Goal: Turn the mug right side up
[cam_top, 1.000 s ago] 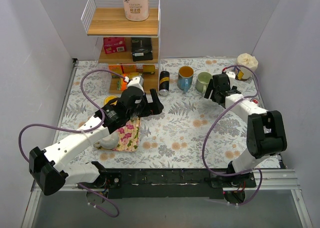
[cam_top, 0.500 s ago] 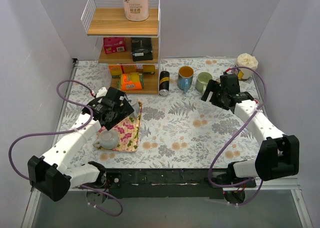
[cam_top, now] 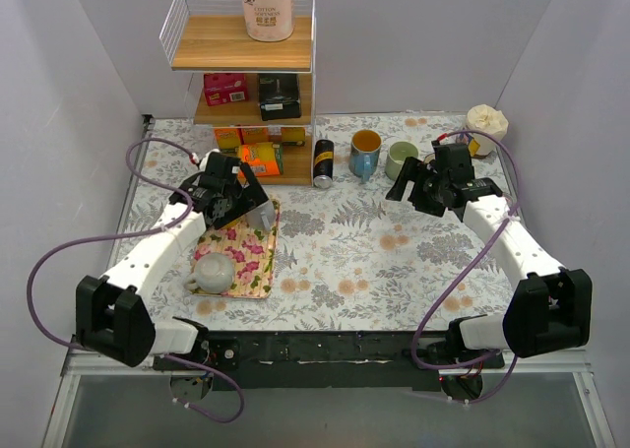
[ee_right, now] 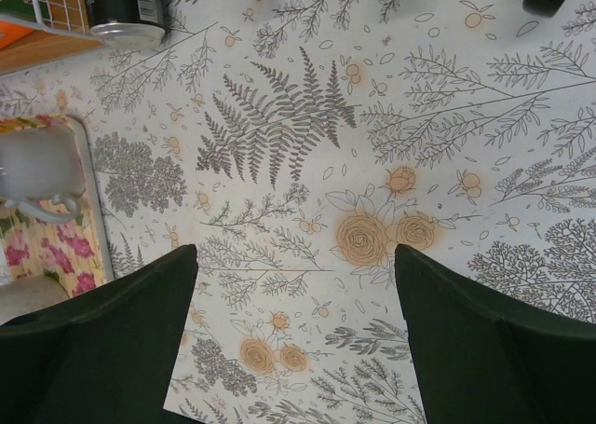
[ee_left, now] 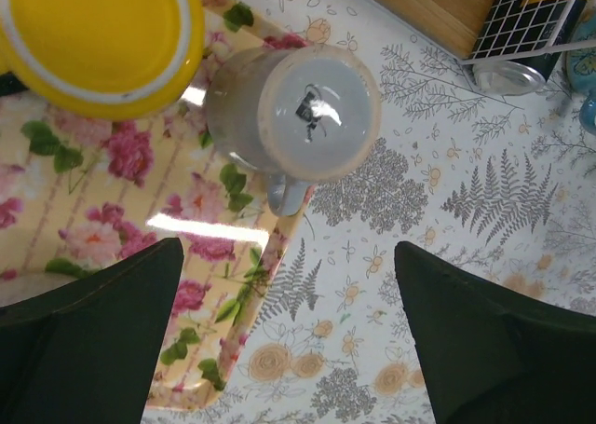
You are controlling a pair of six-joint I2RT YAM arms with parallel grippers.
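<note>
A grey mug (ee_left: pixel 293 107) stands upside down, base up and handle toward the near side, at the right edge of a floral tray (ee_left: pixel 121 210). In the top view the mug (cam_top: pixel 263 215) is partly hidden by my left gripper (cam_top: pixel 239 200). That gripper (ee_left: pixel 289 340) is open and empty, hovering above the tray's edge just near of the mug. My right gripper (cam_top: pixel 418 185) is open and empty over the bare cloth at the right (ee_right: pixel 293 340). The right wrist view shows the grey mug (ee_right: pixel 42 168) at its far left.
A yellow cup (ee_left: pixel 93 33) and a white cup (cam_top: pixel 214 270) also sit on the tray. A shelf rack (cam_top: pixel 246 54) stands at the back. A black can (cam_top: pixel 322 162), a blue mug (cam_top: pixel 365 153) and a green mug (cam_top: pixel 401 160) stand right of it.
My left gripper has pulled back left from the middle of the table to above the tray and grey mug. My right arm has swung its elbow outward; its gripper stays near the green mug.
</note>
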